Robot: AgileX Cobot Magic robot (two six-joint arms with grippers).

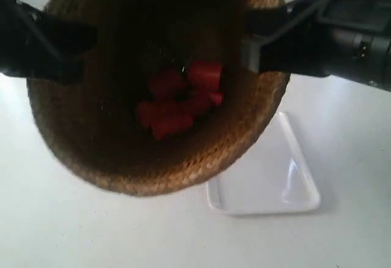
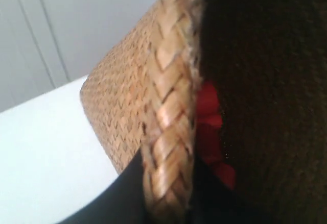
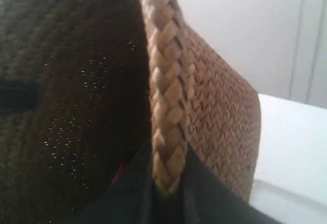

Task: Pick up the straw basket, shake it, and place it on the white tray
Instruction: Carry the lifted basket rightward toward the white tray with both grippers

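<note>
The straw basket [image 1: 153, 158] hangs in the air, tipped with its dark mouth toward the exterior camera, and several red pieces [image 1: 180, 100] lie inside it. My left gripper [image 2: 166, 193] is shut on the braided rim [image 2: 171, 106], one finger outside the wall and one inside. On the opposite side my right gripper [image 3: 168, 180] pinches the rim [image 3: 166, 91] the same way. In the exterior view one dark arm [image 1: 43, 42] meets the basket at the left and another arm [image 1: 317, 36] at the right. The white tray [image 1: 269, 176] lies on the table, partly behind and below the basket.
A white table [image 1: 61, 231] spreads under everything. A pale panelled wall [image 2: 61, 25] stands behind the basket. The tray's edge [image 3: 286, 198] shows beside the basket in the right wrist view.
</note>
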